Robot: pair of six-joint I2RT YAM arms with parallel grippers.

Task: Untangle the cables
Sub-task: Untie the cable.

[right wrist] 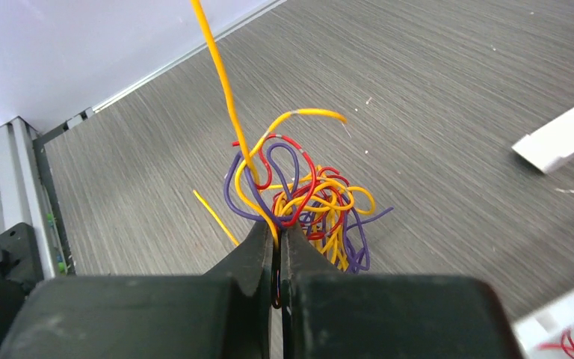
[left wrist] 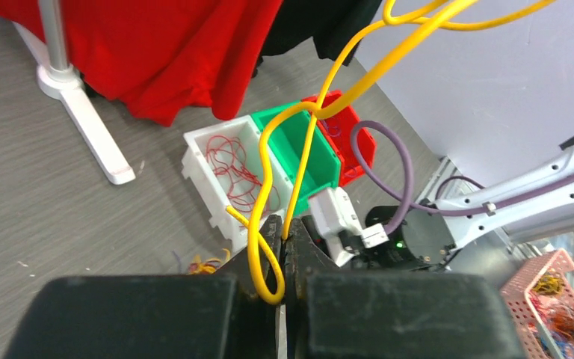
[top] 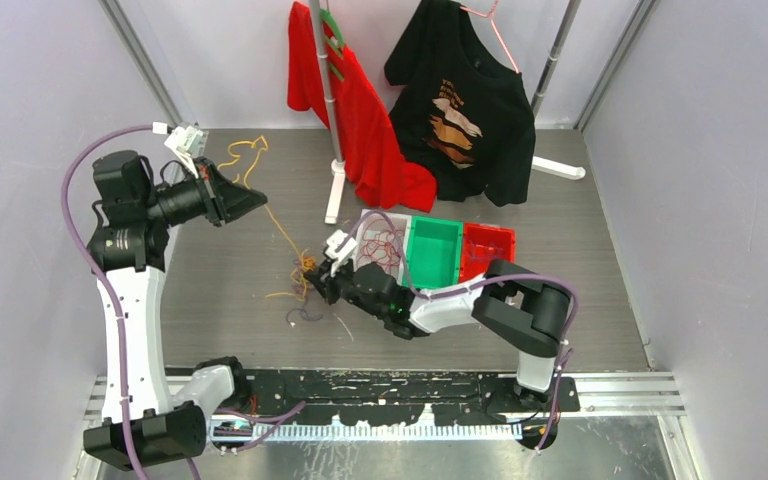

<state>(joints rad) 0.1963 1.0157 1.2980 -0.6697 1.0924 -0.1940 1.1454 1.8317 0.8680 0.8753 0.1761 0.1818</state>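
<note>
A tangle of red, yellow and purple cables (top: 303, 268) hangs over the grey table to the left of the bins. My right gripper (top: 322, 287) is low at its right side. In the right wrist view it (right wrist: 278, 238) is shut on strands at the edge of the tangle (right wrist: 310, 198). One yellow cable (right wrist: 220, 75) rises out of the knot toward the upper left. My left gripper (top: 250, 203) is raised at the left, shut (left wrist: 284, 250) on that yellow cable (left wrist: 253, 262), which loops over one finger.
White bin (top: 368, 222) holding red wires, green bin (top: 435, 250) and red bin (top: 487, 245) stand right of the tangle. A white garment stand (top: 336, 180) with a red shirt (top: 370, 140) and black shirt (top: 470, 110) is behind. A pink basket (left wrist: 553, 288) sits off the table.
</note>
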